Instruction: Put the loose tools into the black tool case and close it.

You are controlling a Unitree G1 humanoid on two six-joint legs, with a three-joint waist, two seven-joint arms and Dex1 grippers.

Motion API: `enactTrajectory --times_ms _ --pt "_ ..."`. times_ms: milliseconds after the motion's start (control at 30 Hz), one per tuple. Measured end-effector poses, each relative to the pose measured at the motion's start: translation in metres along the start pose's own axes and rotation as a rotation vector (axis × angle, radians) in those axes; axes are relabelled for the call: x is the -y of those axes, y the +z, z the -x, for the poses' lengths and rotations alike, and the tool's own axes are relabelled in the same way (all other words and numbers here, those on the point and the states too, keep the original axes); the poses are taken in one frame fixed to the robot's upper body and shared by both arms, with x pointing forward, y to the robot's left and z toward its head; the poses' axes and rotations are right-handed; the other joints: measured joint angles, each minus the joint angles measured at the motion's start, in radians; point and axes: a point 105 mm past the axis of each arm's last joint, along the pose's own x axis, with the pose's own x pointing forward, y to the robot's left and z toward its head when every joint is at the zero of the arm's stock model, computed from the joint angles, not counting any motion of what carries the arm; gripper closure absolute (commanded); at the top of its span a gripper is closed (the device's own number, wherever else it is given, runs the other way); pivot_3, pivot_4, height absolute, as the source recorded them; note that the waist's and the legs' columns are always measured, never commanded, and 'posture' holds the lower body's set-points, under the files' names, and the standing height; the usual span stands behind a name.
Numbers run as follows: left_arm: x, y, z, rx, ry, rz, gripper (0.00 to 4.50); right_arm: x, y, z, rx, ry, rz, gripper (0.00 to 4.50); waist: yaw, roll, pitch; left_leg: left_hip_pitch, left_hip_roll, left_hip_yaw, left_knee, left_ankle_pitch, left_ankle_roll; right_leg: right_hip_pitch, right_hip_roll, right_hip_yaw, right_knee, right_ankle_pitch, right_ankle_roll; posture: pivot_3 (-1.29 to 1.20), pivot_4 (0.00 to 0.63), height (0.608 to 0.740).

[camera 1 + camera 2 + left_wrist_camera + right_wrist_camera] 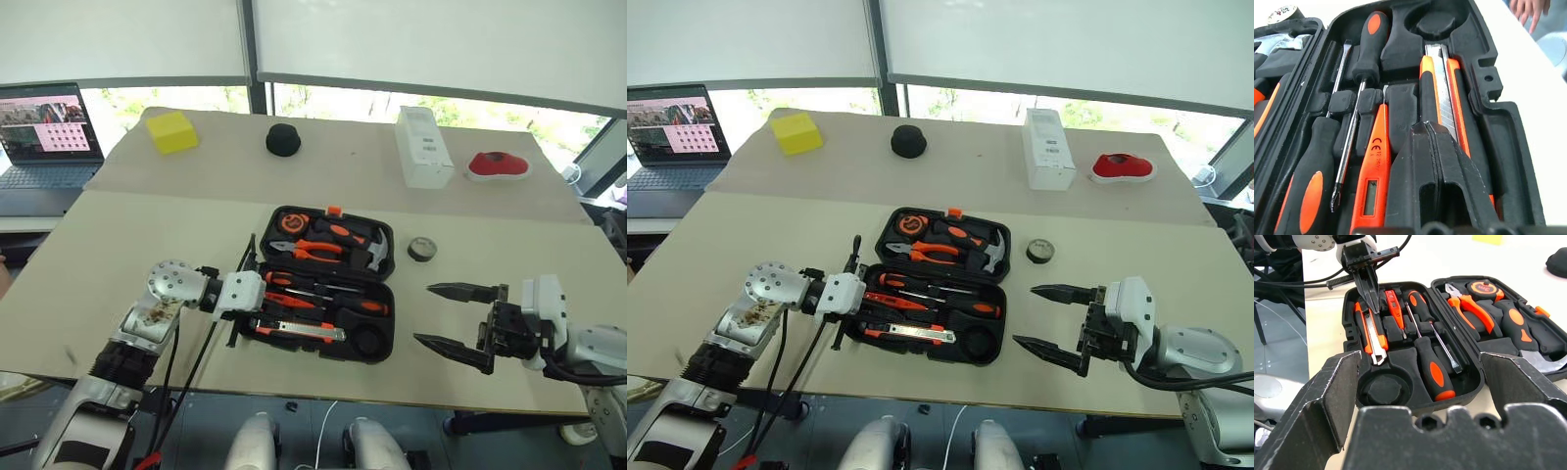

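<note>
Tool case [377, 345] open holding two screwdrivers [1431, 363], one knife [1371, 335], one tester [1371, 176], left jaws together, right jaws apart.

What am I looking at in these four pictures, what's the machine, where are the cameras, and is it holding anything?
It is a two-armed humanoid robot. Two pictures look down from its head; the other two come from cameras on each wrist. On the table lies an open black tool case. Screwdrivers, an orange tester and a utility knife already sit in their slots. A small tape roll lies loose beside the case; its round slot is empty. The left gripper, jaws shut, rests over the knife, holding nothing. The right gripper, jaws open, hangs empty right of the case.
</note>
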Motion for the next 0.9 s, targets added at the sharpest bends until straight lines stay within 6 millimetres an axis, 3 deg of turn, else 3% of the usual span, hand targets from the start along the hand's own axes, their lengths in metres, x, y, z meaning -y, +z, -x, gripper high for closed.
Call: enactTrajectory --times_ms 267,367,433,500,633,733,800,900 --pt "0.000 -0.003 -0.009 -0.006 0.045 0.043 4.47 -0.001 -0.002 -0.004 0.016 -0.011 -0.012 0.00 0.005 0.013 -0.012 0.002 -0.002 0.000 0.000 0.000 0.000 0.002 -0.002 0.000 0.000 0.000 0.001 0.00 0.150 0.740" --pt "-0.001 -0.001 -0.009 0.070 0.097 0.098 3.81 0.001 -0.001 -0.003 0.022 -0.028 -0.002 0.00 0.010 0.014 -0.012 0.001 -0.002 0.000 0.000 0.001 0.001 0.002 -0.002 0.000 0.000 0.000 0.001 0.00 0.150 0.740" --pt "-0.003 0.002 -0.006 0.193 0.162 0.208 3.11 0.006 -0.002 0.004 0.045 -0.090 -0.015 0.00 0.010 0.012 -0.011 -0.002 -0.001 0.000 0.001 0.001 0.001 -0.001 -0.002 0.000 0.000 0.000 0.002 0.00 0.150 0.740" --pt "-0.009 0.007 0.009 0.263 0.216 0.282 2.38 0.011 -0.010 0.019 0.031 -0.168 -0.041 0.00 0.006 0.009 -0.009 -0.005 -0.001 -0.001 0.000 0.001 0.001 -0.003 -0.001 -0.001 0.000 0.000 0.001 0.00 0.150 0.740" --pt "-0.020 0.018 0.063 0.347 0.368 0.274 0.96 0.017 -0.031 0.053 0.001 -0.342 -0.046 0.00 -0.005 0.009 -0.009 -0.003 -0.001 -0.001 -0.003 0.000 0.001 -0.003 -0.001 0.000 0.000 -0.001 0.000 0.00 0.150 0.740" --pt "-0.011 0.009 0.099 0.394 0.461 0.322 0.04 0.018 -0.058 0.077 -0.038 -0.493 -0.062 0.00 -0.016 0.010 -0.009 -0.001 0.000 0.000 -0.004 0.000 0.001 -0.003 -0.001 0.000 0.000 -0.001 0.000 0.00 0.150 0.740" --pt "-0.002 0.001 0.110 0.400 0.491 0.367 0.04 0.016 -0.073 0.087 -0.076 -0.545 -0.071 0.00 -0.022 0.010 -0.009 -0.001 0.000 0.000 -0.004 0.000 0.001 -0.003 -0.001 0.000 0.000 -0.001 0.000 0.00 0.150 0.740" --pt "0.004 -0.003 0.118 0.429 0.512 0.420 0.04 0.022 -0.079 0.093 -0.109 -0.618 -0.066 0.00 -0.024 0.010 -0.008 -0.001 0.000 -0.001 -0.004 0.001 0.001 -0.003 -0.002 0.000 0.000 -0.001 0.000 0.00 0.150 0.740"
